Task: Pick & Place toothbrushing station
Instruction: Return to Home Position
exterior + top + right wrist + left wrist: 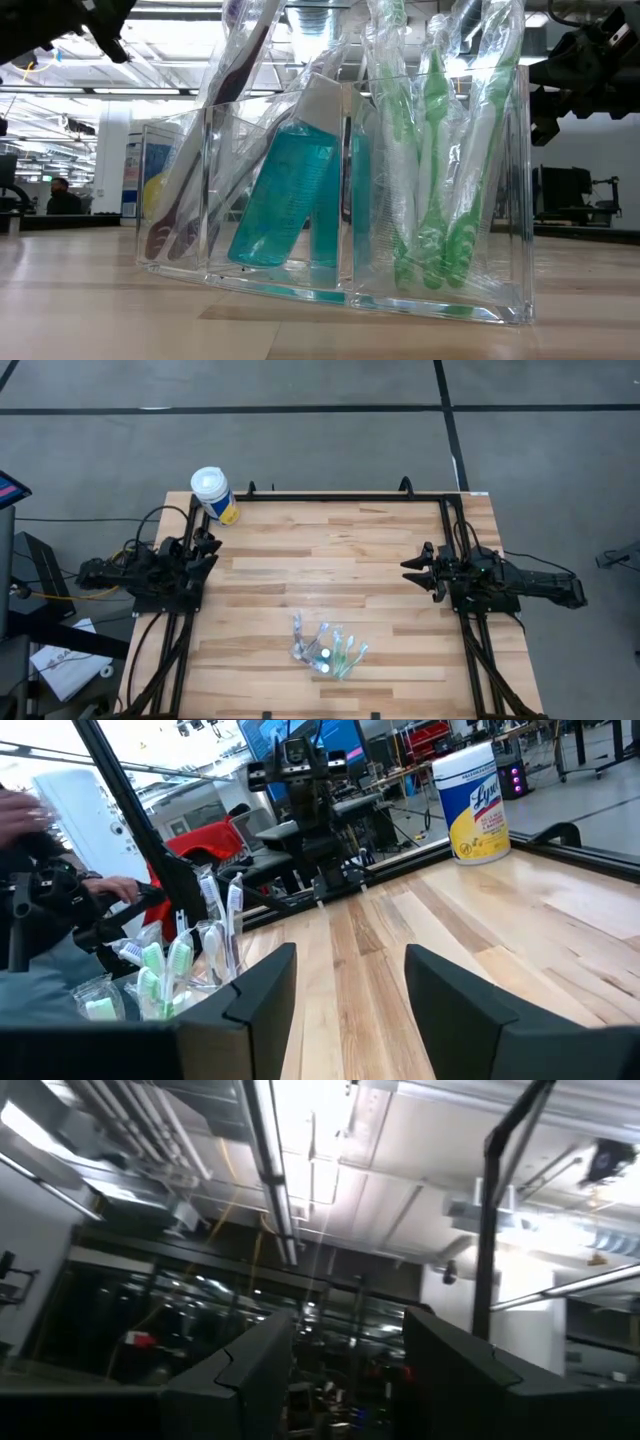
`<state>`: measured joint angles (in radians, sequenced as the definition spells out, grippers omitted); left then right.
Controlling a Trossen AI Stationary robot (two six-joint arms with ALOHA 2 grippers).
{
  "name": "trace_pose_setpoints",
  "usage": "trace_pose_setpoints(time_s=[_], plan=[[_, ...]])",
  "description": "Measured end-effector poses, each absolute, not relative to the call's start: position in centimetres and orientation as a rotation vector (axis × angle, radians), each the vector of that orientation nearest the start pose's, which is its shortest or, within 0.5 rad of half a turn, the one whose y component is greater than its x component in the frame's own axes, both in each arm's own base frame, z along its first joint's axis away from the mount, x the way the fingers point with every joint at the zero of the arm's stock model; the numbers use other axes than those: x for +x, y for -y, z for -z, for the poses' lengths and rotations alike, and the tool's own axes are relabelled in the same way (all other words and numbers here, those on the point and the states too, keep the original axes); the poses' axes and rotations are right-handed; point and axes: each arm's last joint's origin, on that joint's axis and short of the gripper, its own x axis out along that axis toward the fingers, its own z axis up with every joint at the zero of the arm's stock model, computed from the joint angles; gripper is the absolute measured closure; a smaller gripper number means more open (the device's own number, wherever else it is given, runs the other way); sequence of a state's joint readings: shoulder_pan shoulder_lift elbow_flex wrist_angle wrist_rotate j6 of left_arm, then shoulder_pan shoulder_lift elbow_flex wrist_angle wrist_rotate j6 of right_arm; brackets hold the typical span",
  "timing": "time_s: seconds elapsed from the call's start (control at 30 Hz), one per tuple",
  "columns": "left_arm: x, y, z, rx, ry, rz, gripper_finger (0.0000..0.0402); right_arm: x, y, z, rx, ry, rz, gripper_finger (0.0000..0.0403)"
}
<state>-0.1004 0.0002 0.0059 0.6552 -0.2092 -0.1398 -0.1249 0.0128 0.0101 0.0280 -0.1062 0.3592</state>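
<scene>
Wooden table (pixel 340 550): the clear organizer (pixel 298 651) stands near the front edge, midway across, holding green toothbrushes (pixel 430 200), teal tubes (pixel 285 190) and a purple toothbrush (pixel 232 85) in separate compartments. Left gripper (pixel 212 548) and right gripper (pixel 408 570) sit at opposite table sides, both empty with fingers apart. Canister (pixel 213 493) at the far left corner.

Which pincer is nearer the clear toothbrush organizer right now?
Right. The right pincer hangs off to the right of the clear organizer and farther back; the left pincer is farther away, back left, close to the white-capped canister.
</scene>
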Motion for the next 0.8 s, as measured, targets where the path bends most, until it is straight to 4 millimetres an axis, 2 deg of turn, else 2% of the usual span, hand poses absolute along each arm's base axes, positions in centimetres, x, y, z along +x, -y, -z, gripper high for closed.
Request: trace_pose_setpoints(time_s=[0.8], plan=[[7.67, -0.01, -22.39, -0.230, 0.663, -0.083, 0.0213, 9.73, 0.92, -16.87, 0.356, 0.030, 0.015, 0.0224]])
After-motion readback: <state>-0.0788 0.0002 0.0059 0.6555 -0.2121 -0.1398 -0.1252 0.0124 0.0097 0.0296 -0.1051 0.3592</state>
